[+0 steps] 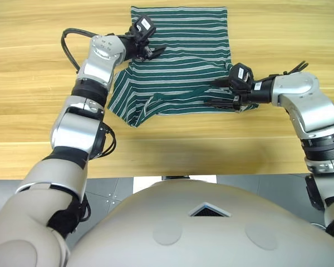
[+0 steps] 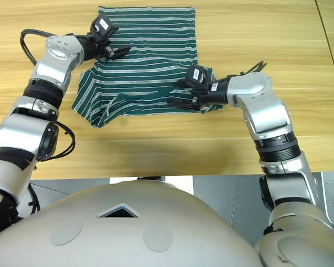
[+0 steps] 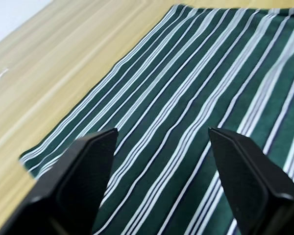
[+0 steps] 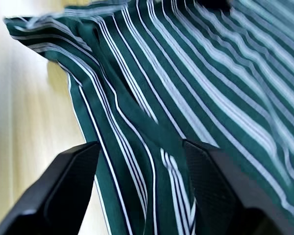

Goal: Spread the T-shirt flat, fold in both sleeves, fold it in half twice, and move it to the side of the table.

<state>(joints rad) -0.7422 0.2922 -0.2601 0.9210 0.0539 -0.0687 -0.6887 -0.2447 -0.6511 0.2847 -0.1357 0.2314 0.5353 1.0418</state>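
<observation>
A white label sits on the back of the left hand; its print is too small to read. This hand is open, its 2 fingers spread above the left edge of the T-shirt, and it grips nothing. The right hand is also open, with wrinkled cloth under its fingers at the shirt's near right corner. The shirt lies between both hands, dark green with thin white stripes. Beyond the left hand it is flat with a straight edge; toward the right hand it is bunched. Bare wooden worktop spreads outside each hand.
</observation>
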